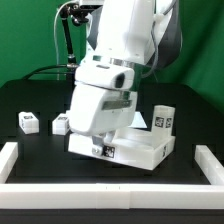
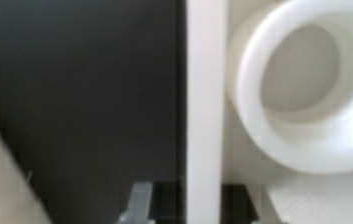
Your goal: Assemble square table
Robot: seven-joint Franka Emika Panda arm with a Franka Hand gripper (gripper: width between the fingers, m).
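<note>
Border wall (image 1: pixel 110 192) foremost; black surface (image 1: pixel 40 150) under square top (image 1: pixel 155 150); green backdrop (image 1: pixel 25 40).

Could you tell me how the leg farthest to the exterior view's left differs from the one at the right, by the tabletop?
The left leg looks low and squat; the right leg stands upright and taller. The left leg lies well apart from the tabletop; the right leg is at its far corner, touching or not I cannot tell. Both are white with black-and-white tags.
</note>
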